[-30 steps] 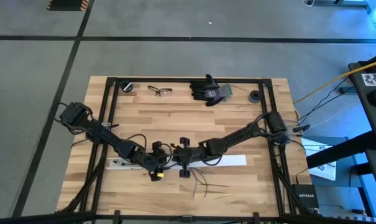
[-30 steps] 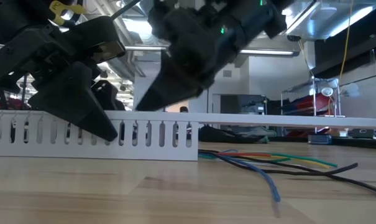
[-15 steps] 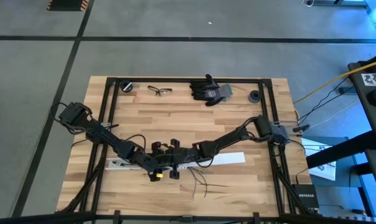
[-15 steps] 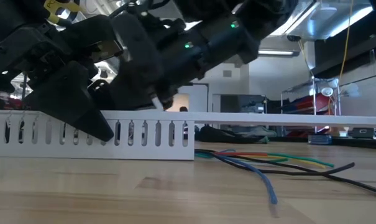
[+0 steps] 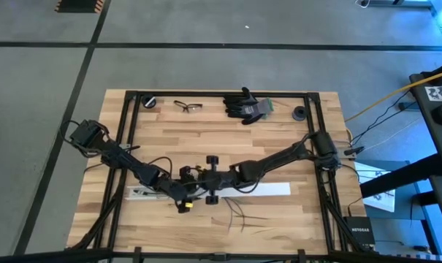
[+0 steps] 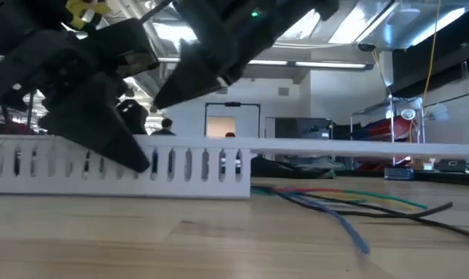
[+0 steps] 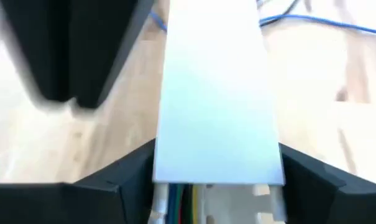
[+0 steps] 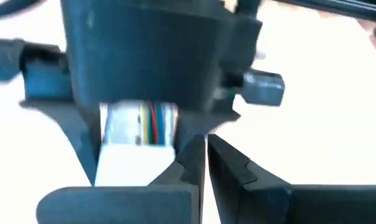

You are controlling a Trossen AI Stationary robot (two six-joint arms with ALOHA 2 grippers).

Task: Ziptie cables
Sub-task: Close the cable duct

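On the light wooden slatted table (image 5: 206, 139), the left arm reaches in from the table's left edge. The left gripper (image 5: 183, 191) sits at the left part of a long white slotted plastic cable duct (image 6: 125, 167), its 2 dark fingers (image 7: 107, 183) spread wide and straddling the duct's flat white lid (image 7: 219, 99), 1 finger on each side. In the left wrist view, coloured wires show inside the duct's open end, under the lid.

Just to the right, the right gripper (image 5: 212, 178) hangs above the duct, close beside the left one. Its 2 fingers (image 8: 228, 168) are pressed together with only a thin slit between them, and nothing shows between them.

The cables (image 6: 350, 209), thin floppy wires in blue, green, orange and dark colours, come out of the duct's right end and splay across the table toward the front edge; from above they show as thin dark strands (image 5: 239, 212) below the duct.

At the table's far edge lie a pair of clear safety glasses (image 5: 188, 107) and a black work glove (image 5: 246, 105).
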